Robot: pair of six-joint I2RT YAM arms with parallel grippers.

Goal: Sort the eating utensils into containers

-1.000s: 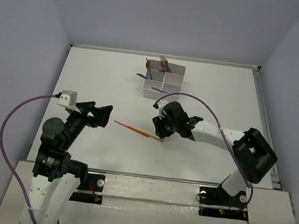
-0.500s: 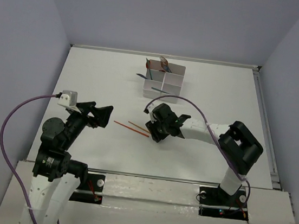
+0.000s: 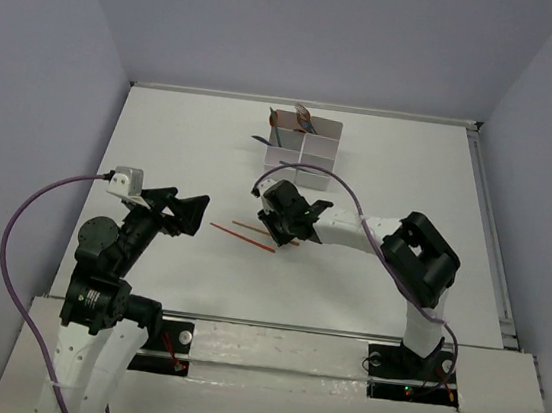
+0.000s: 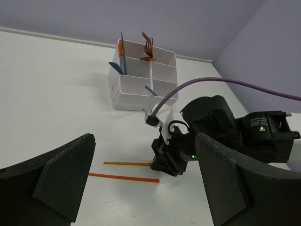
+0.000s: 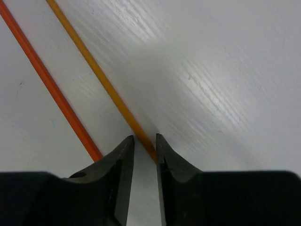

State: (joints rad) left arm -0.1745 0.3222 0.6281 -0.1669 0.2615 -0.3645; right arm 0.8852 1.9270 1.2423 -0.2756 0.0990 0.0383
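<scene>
Right gripper (image 5: 145,137): nearly closed, slim gap, nothing clamped.
Left gripper (image 4: 143,146): wide apart, empty.
Amber stick (image 5: 101,77): shaft at gap mouth, against 1 fingertip.
Red stick (image 5: 47,80): outside fingers.
Box (image 4: 136,89): well beyond fingertips.
Pick-up: likely widen slightly, centre amber shaft, exclude red stick, close.

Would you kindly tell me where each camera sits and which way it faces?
Top external: overhead and behind, looking down; left arm, right arm show.
Left wrist: faces across the table toward the white box; own fingers show.
Right wrist: close, facing the table; own fingertips show.
All share the orange stick and yellow stick.
</scene>
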